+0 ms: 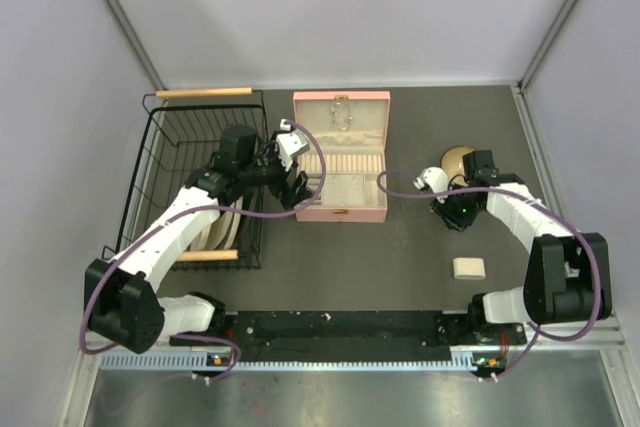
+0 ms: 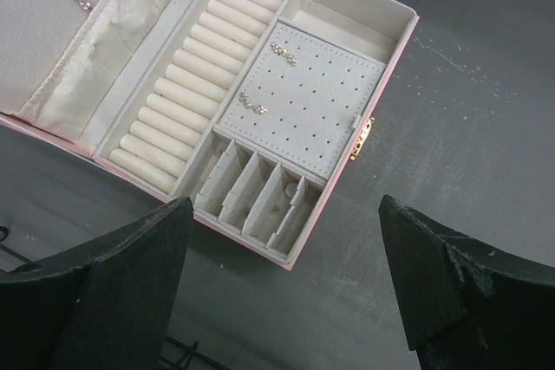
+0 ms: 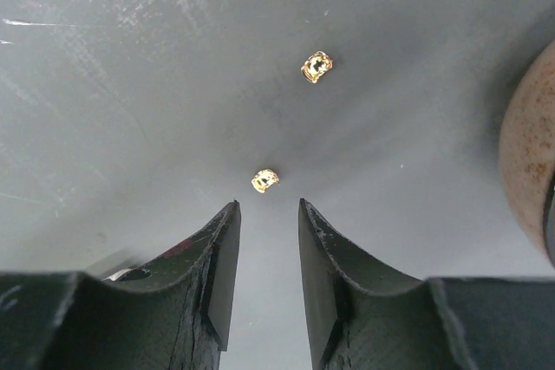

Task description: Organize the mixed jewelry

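Because a tiny gold piece (image 3: 264, 180) lies on the table (image 3: 130, 84), the right gripper (image 3: 267, 207) hovers behind it, slightly parted and empty, while the left gripper (image 2: 286, 205) hangs spread wide, holding nothing, over the pink box (image 2: 321, 119)

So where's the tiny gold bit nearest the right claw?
In the right wrist view, the gold piece lies on the table just ahead of the right gripper, with the wooden bowl off to the right.
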{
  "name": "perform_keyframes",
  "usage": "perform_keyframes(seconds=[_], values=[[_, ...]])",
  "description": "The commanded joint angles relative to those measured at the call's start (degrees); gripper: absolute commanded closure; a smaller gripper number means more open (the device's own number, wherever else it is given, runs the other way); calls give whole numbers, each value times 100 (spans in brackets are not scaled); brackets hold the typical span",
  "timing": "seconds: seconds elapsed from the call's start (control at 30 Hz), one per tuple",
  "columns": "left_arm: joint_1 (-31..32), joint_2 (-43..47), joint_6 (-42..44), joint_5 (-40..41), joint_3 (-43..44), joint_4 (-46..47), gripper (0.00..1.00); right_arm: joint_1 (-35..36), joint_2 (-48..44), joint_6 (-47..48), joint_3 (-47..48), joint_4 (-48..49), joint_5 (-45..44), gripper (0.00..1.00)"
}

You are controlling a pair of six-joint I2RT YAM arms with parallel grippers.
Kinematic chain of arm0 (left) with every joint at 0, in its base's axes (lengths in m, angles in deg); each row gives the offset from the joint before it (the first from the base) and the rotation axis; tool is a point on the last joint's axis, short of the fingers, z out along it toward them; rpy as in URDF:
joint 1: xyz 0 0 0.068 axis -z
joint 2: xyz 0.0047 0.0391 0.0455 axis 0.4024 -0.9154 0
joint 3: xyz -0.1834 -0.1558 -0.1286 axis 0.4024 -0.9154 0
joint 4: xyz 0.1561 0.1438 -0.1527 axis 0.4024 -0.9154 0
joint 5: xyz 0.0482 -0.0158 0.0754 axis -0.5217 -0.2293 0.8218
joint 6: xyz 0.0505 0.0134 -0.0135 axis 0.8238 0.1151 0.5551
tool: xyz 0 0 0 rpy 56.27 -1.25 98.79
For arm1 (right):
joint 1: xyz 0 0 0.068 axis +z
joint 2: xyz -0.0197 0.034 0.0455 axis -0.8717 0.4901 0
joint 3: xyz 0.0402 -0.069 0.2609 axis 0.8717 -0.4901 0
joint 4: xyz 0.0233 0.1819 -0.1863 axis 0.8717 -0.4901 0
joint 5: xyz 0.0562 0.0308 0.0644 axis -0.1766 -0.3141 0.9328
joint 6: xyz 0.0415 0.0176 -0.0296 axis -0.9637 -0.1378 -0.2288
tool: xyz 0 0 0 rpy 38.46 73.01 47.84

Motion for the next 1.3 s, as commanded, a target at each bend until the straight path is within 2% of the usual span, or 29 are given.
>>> perform_keyframes(seconds=[0.0,0.43,1.27], values=[[15,-24,103,-44,128,88,6,-43,217,223,256,301,176,67],[15,-138,103,-17,225,79,6,-43,525,338,361,468,176,69],[15,-121,191,44,172,44,7,-34,561,505,71,468,150,71]])
